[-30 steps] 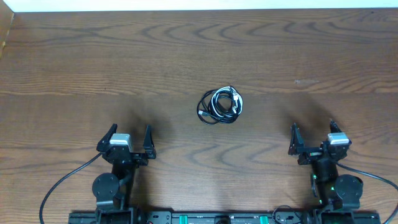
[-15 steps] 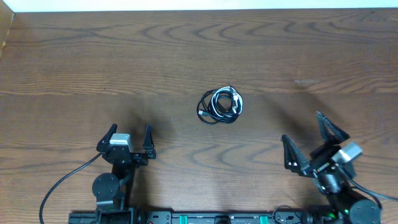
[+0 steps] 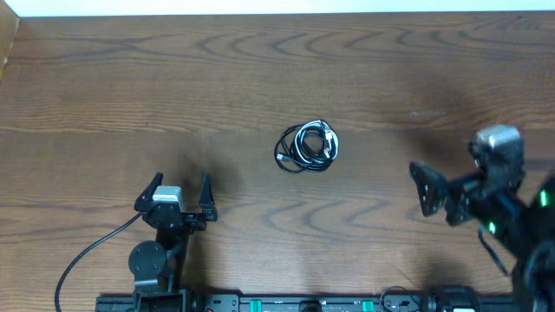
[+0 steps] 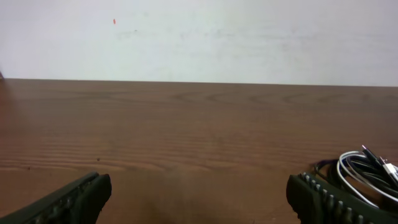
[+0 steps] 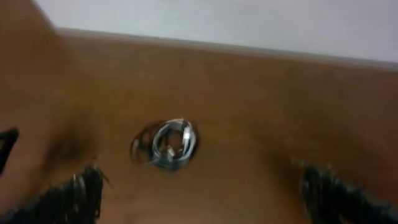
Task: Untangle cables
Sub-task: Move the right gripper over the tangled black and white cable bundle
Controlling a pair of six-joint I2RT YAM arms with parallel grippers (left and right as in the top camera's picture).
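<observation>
A small tangled bundle of black and white cables (image 3: pixel 307 146) lies coiled on the wooden table (image 3: pixel 260 78), near its middle. My left gripper (image 3: pixel 180 191) rests low at the front left, open and empty, well short of the bundle. In the left wrist view the cables (image 4: pixel 367 177) show at the far right, beyond the right finger (image 4: pixel 329 200). My right gripper (image 3: pixel 431 191) is raised at the right, open, with nothing in it, pointing left toward the bundle. The right wrist view is blurred; there the cables (image 5: pixel 168 144) lie ahead, above the gap between the fingers (image 5: pixel 74 194).
A pale wall (image 4: pixel 199 37) runs along the far edge of the table. A black lead (image 3: pixel 87 256) trails from the left gripper's wrist to the front edge. The table's left edge (image 3: pixel 7 52) shows at the top left.
My right arm has lifted off its rest at the front right, risen and swung so its open gripper faces left toward the cables. The left arm and the bundle have not moved.
</observation>
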